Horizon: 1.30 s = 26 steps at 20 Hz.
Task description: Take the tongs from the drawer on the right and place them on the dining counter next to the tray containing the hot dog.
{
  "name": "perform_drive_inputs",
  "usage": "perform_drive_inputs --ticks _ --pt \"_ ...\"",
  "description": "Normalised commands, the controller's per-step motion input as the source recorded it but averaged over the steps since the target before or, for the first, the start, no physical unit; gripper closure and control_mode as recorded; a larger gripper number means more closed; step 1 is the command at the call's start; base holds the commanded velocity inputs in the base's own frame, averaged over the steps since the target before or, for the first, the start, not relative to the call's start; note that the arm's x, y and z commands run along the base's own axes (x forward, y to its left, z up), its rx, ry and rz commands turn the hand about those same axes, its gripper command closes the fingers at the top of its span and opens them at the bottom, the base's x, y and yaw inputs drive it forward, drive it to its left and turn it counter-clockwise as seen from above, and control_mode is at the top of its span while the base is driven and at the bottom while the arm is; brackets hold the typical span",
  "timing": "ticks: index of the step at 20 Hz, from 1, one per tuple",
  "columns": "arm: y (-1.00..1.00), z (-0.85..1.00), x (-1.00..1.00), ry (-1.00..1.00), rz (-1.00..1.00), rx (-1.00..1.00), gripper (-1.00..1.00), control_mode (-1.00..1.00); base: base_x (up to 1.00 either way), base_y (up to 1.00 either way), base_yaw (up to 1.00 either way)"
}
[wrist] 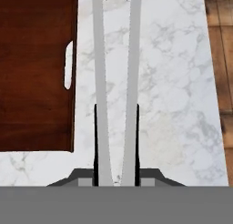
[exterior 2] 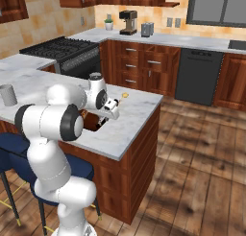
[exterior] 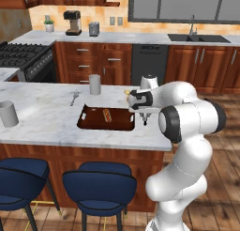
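The gripper (wrist: 116,180) is closed down on the tongs (wrist: 116,82), its two dark fingers (wrist: 96,141) pressing the silver arms from either side near the hinged end, with only a sliver of gap between the blades. Out from the fingers, the tongs run straight ahead along the hand's line of sight, two pale blades spreading slightly towards dark tips at the far end. They hang over the marbled top of the dining counter (wrist: 182,91), and I can't tell from here whether they touch the stone yet. Just beside them, on the left in the hand view, lies the tray (wrist: 36,73), its long rim running parallel to the tongs with a strip of bare marble between. From the left base view the gripper (exterior: 144,118) sits just off the tray (exterior: 93,124) at its right end, with the hot dog (exterior: 107,115) lying inside. So the placement spot looks to be directly below: my read is a straight descent and release, no sideways travel needed.
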Motion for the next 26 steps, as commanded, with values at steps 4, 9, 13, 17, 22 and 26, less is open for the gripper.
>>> perform_drive_inputs --ticks 4,9,13,17,22,26 --pt "0.0 0.0 0.0 0.0 0.0 0.0 -1.0 -1.0 0.0 0.0 0.0" --pt "0.0 0.0 -0.12 0.0 0.0 0.0 -1.0 -1.0 0.0 0.0 0.0" --pt "0.0 0.01 -1.0 -0.2 0.0 0.0 -1.0 -1.0 0.0 0.0 0.0" --pt "0.01 0.0 -1.0 -0.28 -0.01 0.0 -1.0 -1.0 0.0 0.0 0.0" --pt "0.25 0.83 -1.0 -0.33 -0.03 0.03 -1.0 -1.0 0.0 0.0 0.0" --pt "0.66 1.0 -1.0 -0.24 -0.01 0.0 -1.0 -1.0 0.0 0.0 0.0"
